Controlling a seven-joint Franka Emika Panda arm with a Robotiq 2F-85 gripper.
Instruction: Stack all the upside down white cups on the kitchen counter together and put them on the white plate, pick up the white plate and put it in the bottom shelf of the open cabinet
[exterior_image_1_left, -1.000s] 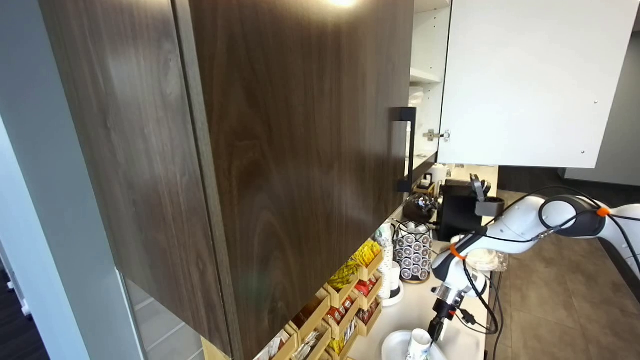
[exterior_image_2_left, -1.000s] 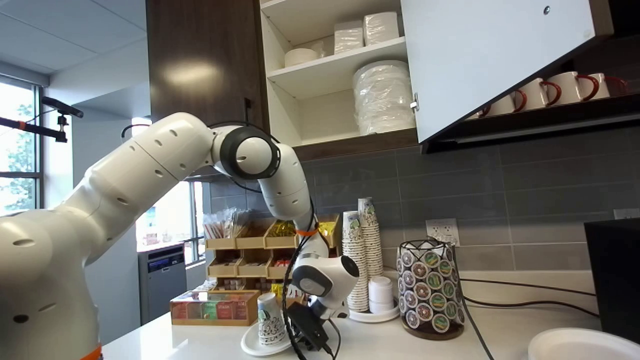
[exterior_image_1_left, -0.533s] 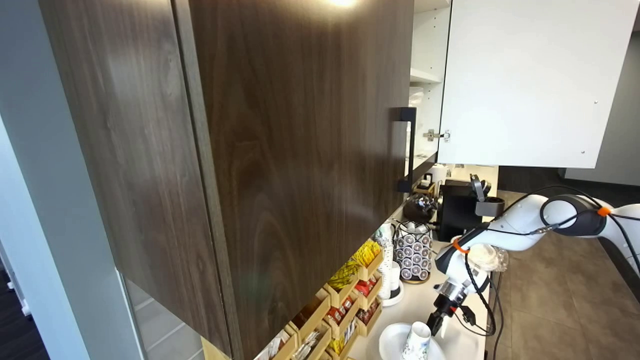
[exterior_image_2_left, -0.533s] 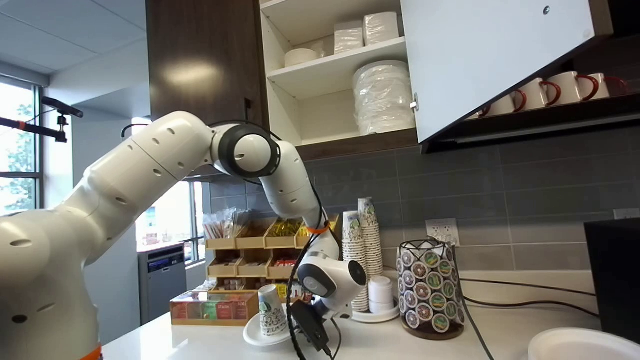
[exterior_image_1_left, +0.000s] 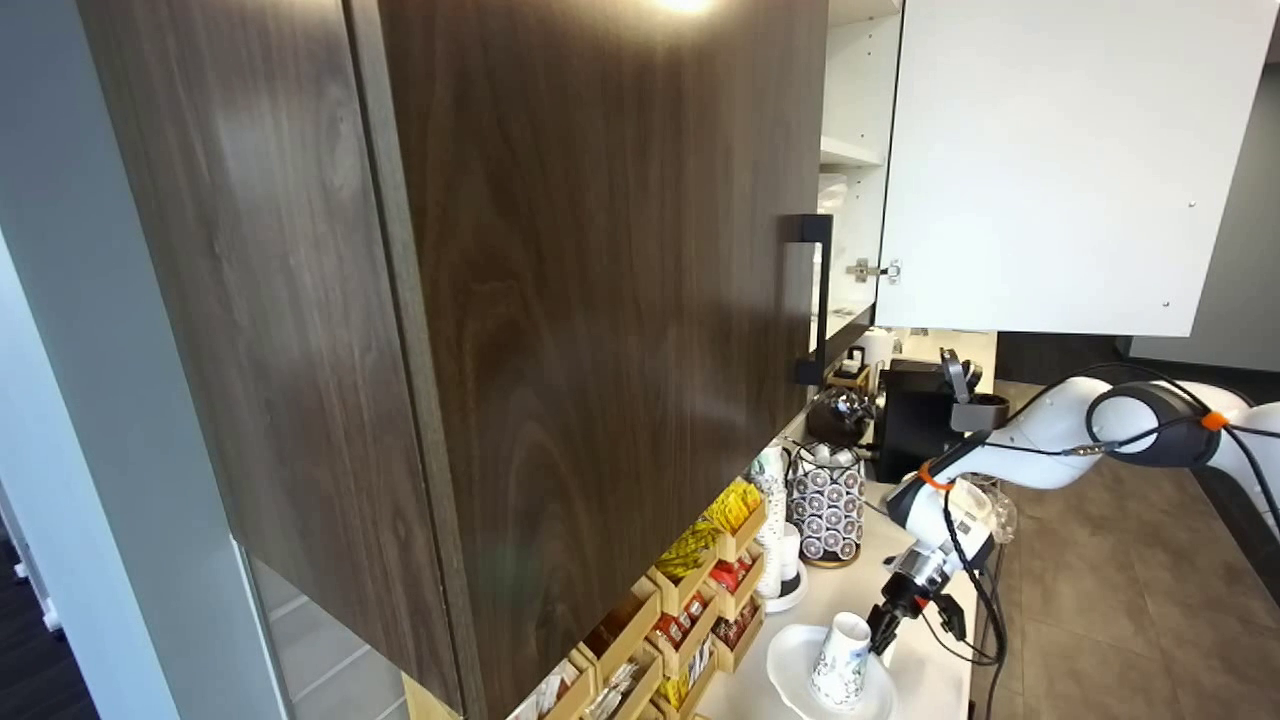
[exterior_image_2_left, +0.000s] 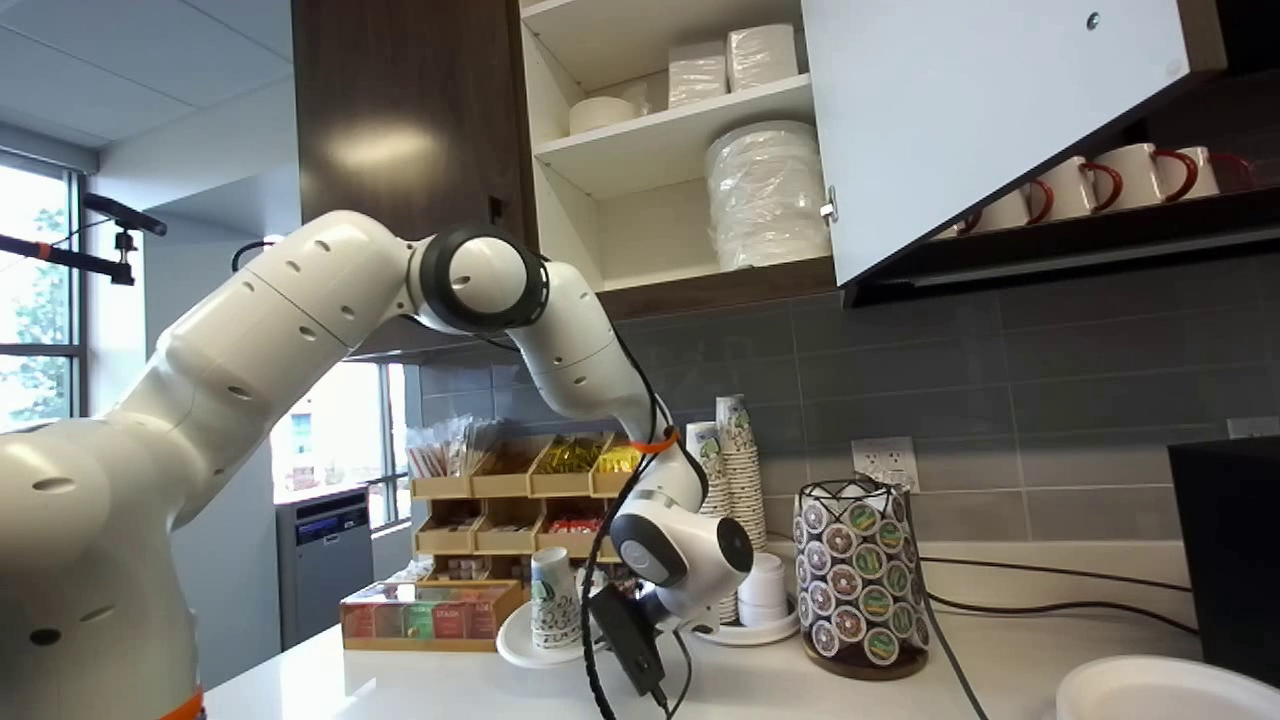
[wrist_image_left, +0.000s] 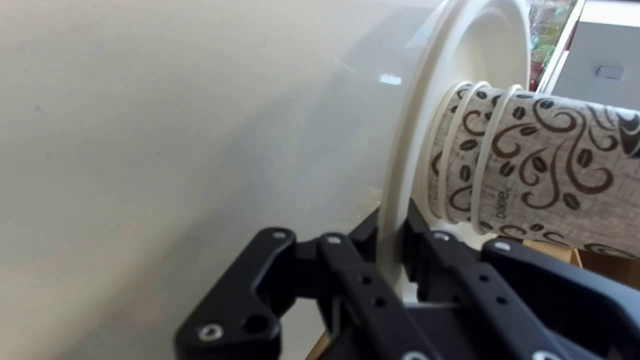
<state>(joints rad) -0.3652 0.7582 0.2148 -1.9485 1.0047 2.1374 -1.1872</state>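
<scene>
On rnd wht plate (wrist_image_left: 407, 145): nested swirl-print cups (wrist_image_left: 540, 150); fingers (wrist_image_left: 345, 255) clamped on plate rim.

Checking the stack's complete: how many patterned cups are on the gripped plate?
3 visible: bottom cup nearest the white plate, middle cup nested over it, top cup outermost; more could hide inside.

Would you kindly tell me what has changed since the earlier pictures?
The plate, gripped at its rim by the end effector, has moved up and slightly right in both exterior views, carrying the stacked cups along. Nothing was visibly taken or let go. The cabinet stayed open.
</scene>
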